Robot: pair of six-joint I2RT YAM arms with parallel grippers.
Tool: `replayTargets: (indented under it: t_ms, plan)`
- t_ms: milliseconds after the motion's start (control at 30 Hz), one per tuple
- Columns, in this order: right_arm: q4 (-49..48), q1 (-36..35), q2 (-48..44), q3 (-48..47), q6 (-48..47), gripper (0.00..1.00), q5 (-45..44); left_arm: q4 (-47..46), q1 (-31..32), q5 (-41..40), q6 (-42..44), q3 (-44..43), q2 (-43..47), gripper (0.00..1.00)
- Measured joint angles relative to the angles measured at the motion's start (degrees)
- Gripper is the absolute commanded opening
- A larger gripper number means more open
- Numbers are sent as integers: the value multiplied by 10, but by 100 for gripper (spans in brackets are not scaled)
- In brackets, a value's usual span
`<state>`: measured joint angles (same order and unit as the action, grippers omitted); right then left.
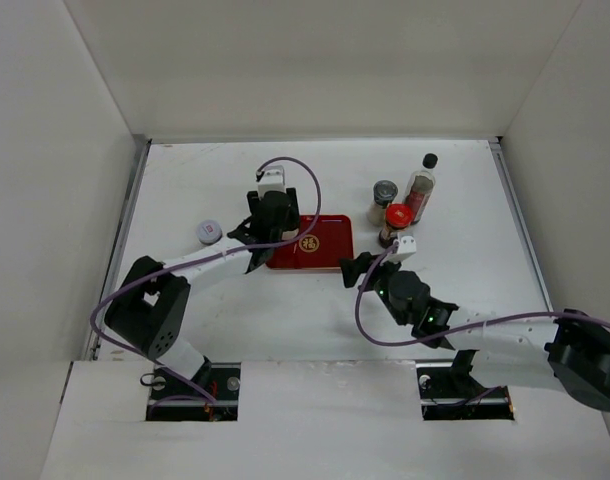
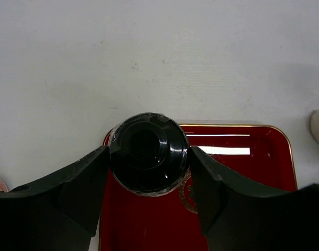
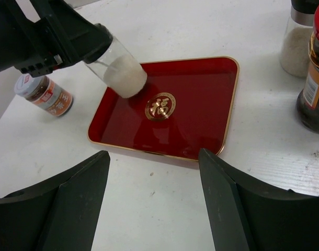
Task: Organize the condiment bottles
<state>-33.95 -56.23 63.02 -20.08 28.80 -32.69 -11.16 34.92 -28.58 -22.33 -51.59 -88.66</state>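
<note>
Left tool [image 2: 149,159] partly closed, pinching black-capped white bottle [image 3: 123,70] by cap. Bottle tilted, base at far-left corner of red tray [image 3: 201,104]; contact with tray unclear. Right tool [image 3: 153,155] spread, holding nothing, above desk [image 1: 185,180] just beside tray's near edge.

Left wrist view: only glossy cap between fingers. Right wrist view: clear body, white powder inside. Top view: pink-lidded jar [image 1: 208,232] on desk left of tray; grey-lidded jar [image 1: 385,195], red-lidded jar [image 1: 396,222], tall black-capped bottle [image 1: 421,190] clustered right of tray.
</note>
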Motion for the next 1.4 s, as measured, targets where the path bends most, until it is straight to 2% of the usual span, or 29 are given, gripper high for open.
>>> replayTargets:
  t_ms: [233, 467, 633, 767, 867, 933, 1000, 1033, 1100, 1167, 1200, 1233, 1300, 1333, 1400]
  plan:
    - [0, 0, 10, 0, 0, 78, 0, -20, 0, -1, 5, 10, -17, 46]
    - [0, 1, 13, 0, 0, 89, -1, -49, 8, -25, 18, 21, -23, 57]
    - [1, 1, 18, 0, -3, 92, -3, -61, 29, -55, 41, 22, -33, 60]
    - [6, 3, 14, -1, -3, 93, -5, -76, 43, -75, 63, 22, -41, 74]
    - [14, 4, -4, -1, -2, 94, -8, -88, 50, -89, 74, 20, -50, 80]
    - [19, 5, -21, -1, -2, 93, -14, -92, 53, -94, 80, 18, -58, 87]
    - [23, 10, -37, -1, -2, 88, -21, -92, 56, -98, 83, 18, -63, 92]
    - [27, 14, -47, -1, -3, 81, -25, -92, 57, -100, 85, 18, -63, 94]
    - [38, 26, -67, -1, -3, 53, -32, -97, 57, -102, 86, 18, -62, 97]
    - [48, 41, -86, -1, -3, 30, -38, -99, 59, -102, 87, 19, -54, 98]
    - [55, 50, -93, -2, -1, 22, -40, -100, 60, -100, 87, 21, -45, 98]
    - [63, 57, -97, -4, 3, 19, -43, -101, 61, -96, 88, 26, -32, 98]
    - [86, 75, -99, -12, 16, 20, -44, -107, 66, -87, 89, 40, 6, 99]
    - [101, 83, -97, -18, 21, 24, -44, -112, 68, -84, 89, 49, 29, 99]
    - [126, 96, -92, -31, 29, 43, -44, -128, 71, -80, 89, 69, 78, 97]
